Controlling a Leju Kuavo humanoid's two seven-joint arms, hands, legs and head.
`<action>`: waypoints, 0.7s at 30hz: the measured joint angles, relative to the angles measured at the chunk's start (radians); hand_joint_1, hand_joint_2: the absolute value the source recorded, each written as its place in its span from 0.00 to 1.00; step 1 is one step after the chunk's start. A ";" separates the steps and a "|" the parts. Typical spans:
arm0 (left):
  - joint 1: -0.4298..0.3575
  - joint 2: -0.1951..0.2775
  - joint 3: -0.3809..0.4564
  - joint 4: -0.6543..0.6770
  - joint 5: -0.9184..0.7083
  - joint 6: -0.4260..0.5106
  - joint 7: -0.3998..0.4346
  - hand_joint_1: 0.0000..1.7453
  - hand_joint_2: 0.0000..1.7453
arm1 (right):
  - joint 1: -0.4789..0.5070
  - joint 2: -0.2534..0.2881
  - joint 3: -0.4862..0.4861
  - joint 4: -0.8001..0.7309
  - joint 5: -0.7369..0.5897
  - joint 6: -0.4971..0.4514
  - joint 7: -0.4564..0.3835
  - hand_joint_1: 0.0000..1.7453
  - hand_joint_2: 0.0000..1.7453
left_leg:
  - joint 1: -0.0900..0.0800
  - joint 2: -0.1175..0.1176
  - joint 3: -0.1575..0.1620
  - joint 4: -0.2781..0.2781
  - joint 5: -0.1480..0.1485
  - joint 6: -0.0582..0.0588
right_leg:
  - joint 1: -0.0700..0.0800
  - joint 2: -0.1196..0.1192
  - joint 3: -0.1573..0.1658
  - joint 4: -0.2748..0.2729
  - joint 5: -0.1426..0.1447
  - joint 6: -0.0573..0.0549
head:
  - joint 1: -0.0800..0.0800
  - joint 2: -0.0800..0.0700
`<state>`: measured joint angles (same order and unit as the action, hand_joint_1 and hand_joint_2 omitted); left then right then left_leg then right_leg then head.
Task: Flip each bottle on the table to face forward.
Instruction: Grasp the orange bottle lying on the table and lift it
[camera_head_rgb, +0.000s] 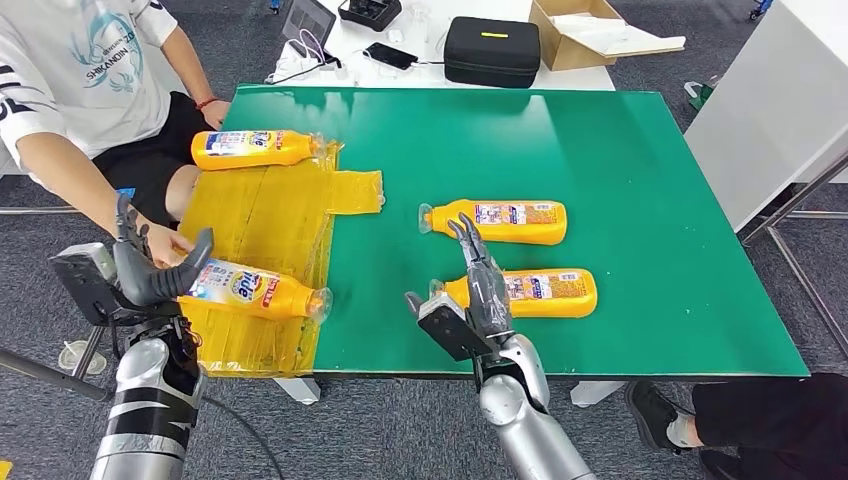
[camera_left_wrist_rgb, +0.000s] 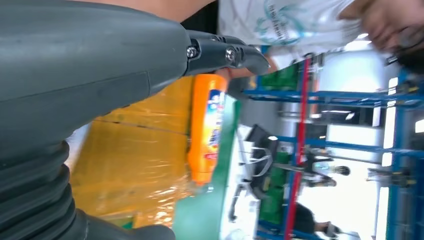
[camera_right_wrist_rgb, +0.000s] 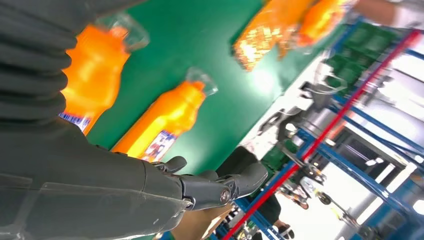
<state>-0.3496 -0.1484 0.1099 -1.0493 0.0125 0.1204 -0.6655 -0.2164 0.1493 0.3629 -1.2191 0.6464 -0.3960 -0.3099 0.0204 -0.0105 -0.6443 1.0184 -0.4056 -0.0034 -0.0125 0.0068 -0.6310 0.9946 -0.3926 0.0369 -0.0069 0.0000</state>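
Four bottles lie flat on the green bench (camera_head_rgb: 620, 180), all with their long axes running left to right across the robot's front. Two rest on the yellow sheet (camera_head_rgb: 270, 215) at the left: the far bottle (camera_head_rgb: 255, 148) near the sheet's back edge, and the near-left bottle (camera_head_rgb: 255, 289), its cap pointing right, at the front. The left hand (camera_head_rgb: 150, 262) is at the butt end of that near-left bottle, thumb arched over it and fingers raised behind; it does not grip the bottle. A person's hand (camera_head_rgb: 168, 247) sits just beside it.

The other two lie on bare green, caps to the left: the middle bottle (camera_head_rgb: 510, 220) and, nearer the front edge, the front bottle (camera_head_rgb: 540, 292). The right hand (camera_head_rgb: 480, 290) is spread and holds nothing, fingers pointing away from the robot, over the front bottle's cap end. That bottle lies crosswise just right of the palm, so the right arm is plainly the nearer one for turning it.
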 joint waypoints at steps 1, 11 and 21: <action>0.002 -0.006 0.010 -0.010 0.008 0.002 -0.006 0.00 1.00 | -0.008 -0.010 0.000 0.004 0.016 0.008 0.020 0.00 1.00 | 0.000 0.000 0.000 0.000 0.000 0.000 | 0.000 0.000 0.000 0.000 0.000 0.000 | 0.000 0.000; 0.038 -0.034 0.040 -0.068 -0.020 0.025 -0.024 0.00 1.00 | -0.118 -0.164 -0.015 0.087 0.086 0.243 0.193 0.00 1.00 | -0.002 -0.001 -0.001 0.000 0.000 0.000 | -0.001 0.000 0.000 0.000 0.000 0.000 | 0.000 0.000; 0.019 -0.041 0.023 -0.002 -0.073 0.025 -0.027 0.00 1.00 | -0.156 -0.269 0.003 0.199 0.015 0.414 0.210 0.00 1.00 | -0.002 0.000 -0.001 0.000 0.000 0.000 | -0.001 0.000 -0.001 0.000 0.000 0.000 | 0.000 0.000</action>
<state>-0.3303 -0.1889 0.1327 -1.0509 -0.0608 0.1451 -0.6929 -0.3724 -0.1198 0.3656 -1.0200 0.6618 0.0176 -0.1003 0.0187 -0.0107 -0.6452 1.0186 -0.4058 -0.0029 -0.0138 0.0065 -0.6317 0.9945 -0.3924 0.0372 -0.0070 0.0000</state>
